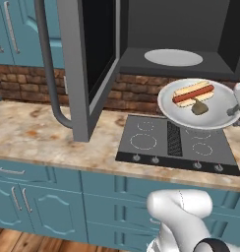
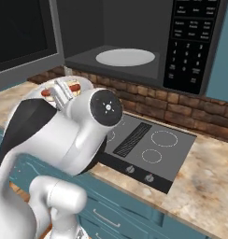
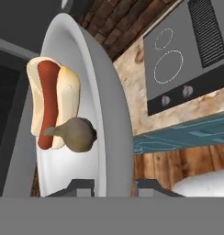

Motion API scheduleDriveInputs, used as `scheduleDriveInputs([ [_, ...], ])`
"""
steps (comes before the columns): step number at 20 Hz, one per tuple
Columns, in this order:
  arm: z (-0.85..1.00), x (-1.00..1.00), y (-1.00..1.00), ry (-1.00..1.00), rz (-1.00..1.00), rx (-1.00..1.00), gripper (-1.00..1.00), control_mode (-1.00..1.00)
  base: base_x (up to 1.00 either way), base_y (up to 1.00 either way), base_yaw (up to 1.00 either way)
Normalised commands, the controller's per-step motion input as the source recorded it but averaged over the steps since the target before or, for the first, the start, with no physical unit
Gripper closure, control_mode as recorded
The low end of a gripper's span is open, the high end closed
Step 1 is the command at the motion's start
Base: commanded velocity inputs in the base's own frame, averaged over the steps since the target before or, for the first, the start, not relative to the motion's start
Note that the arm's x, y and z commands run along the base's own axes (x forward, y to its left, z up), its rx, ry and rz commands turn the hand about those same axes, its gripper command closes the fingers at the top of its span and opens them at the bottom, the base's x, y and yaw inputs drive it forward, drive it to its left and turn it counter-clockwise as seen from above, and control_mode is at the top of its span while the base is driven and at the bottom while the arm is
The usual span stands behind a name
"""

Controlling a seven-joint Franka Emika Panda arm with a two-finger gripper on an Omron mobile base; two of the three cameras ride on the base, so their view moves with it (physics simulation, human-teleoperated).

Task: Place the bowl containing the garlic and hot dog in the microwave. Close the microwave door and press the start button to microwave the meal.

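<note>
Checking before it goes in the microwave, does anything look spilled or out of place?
Nothing spilled. The bowl, clamped at its rim by the gripper, is held above the stove, with hot dog and garlic inside.

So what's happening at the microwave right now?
The white robot arm's hand grips the rim of a wide shallow light-grey bowl, holding it in the air above the black cooktop. A red hot dog in a tan bun and a small olive garlic bulb sit inside. The dark microwave stands open, door swung wide.
</note>
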Motion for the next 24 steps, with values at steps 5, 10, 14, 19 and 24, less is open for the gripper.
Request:
scheduleDriveInputs([
  [5, 0.47, 0.17, 0.0, -0.1, -0.33, 0.05, 1.0, -1.0, 0.0, 0.0, 0.0],
  [10, 0.56, 0.14, 0.0, 0.0, -0.23, 0.05, 1.0, -1.0, 0.0, 0.0, 0.0],
  [14, 0.31, 0.22, 0.0, 0.0, -0.21, 0.04, 1.0, -1.0, 0.0, 0.0, 0.0],
  [19, 0.2, 0.27, 0.01, 0.0, -0.17, 0.11, 1.0, -1.0, 0.0, 0.0, 0.0],
  [24, 0.16, 0.29, 0.02, 0.03, -0.15, 0.14, 1.0, -1.0, 0.0, 0.0, 0.0],
])
